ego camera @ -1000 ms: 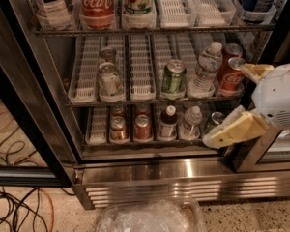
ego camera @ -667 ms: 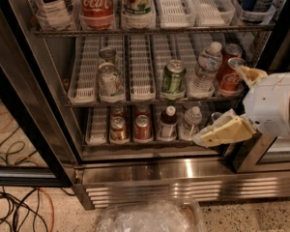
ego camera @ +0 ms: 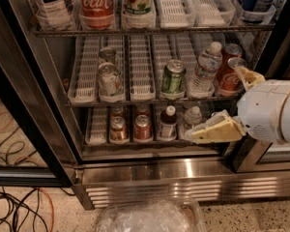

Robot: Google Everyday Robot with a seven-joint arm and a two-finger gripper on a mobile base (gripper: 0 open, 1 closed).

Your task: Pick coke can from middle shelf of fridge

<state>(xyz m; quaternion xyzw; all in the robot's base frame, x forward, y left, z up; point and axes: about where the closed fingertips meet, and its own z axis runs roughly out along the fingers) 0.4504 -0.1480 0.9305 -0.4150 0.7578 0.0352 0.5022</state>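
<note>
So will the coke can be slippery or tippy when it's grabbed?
Probably slippery: the coke can looks like smooth, shiny metal. Likely tippy too, standing upright near the front of the middle shelf. The open gripper is right beside it.

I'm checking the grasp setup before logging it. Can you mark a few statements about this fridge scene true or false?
1. The coke can stands at the right end of the middle shelf. True.
2. The tool is shut on the coke can. False: it is open at the right side of the fridge, with one finger close beside the can.
3. A green can stands left of a water bottle. True.
4. The Coca-Cola bottle is on the bottom shelf. False: it is on the top shelf.
</note>
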